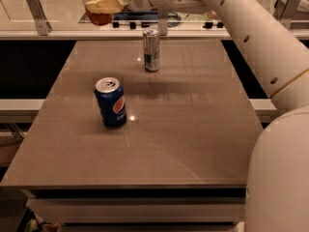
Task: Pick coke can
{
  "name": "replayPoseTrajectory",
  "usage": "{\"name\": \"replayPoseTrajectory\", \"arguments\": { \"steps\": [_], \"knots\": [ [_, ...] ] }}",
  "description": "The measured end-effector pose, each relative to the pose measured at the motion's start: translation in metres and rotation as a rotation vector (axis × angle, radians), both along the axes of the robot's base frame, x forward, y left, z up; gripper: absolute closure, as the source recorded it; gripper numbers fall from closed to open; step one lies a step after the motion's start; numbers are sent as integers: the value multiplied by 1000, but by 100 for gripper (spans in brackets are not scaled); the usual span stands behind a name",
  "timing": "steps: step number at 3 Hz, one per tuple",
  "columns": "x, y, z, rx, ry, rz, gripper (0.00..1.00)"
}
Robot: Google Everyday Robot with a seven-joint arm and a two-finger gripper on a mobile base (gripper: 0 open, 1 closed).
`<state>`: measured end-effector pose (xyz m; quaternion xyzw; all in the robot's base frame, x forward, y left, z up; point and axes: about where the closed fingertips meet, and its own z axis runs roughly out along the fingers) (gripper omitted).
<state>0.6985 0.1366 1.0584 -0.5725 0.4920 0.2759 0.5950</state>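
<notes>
The coke can (98,16), orange-red, hangs at the top left of the camera view, well above the table's far left corner. Its top is cut off by the frame edge. My gripper (102,3) is shut on it; a cream-coloured finger (107,2) crosses the can's front. The white arm reaches in from the right across the top of the view.
A blue Pepsi can (111,102) stands upright at the left middle of the grey-brown table (193,129). A taller slim silver-blue can (151,49) stands at the far middle. A counter with metal brackets (36,11) runs behind the table. My white body fills the lower right.
</notes>
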Motion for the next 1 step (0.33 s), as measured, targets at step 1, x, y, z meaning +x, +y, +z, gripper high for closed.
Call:
{"name": "replayPoseTrajectory", "arguments": {
  "steps": [1],
  "knots": [
    [-3,2,0,-17,-14,14,100]
  ]
}}
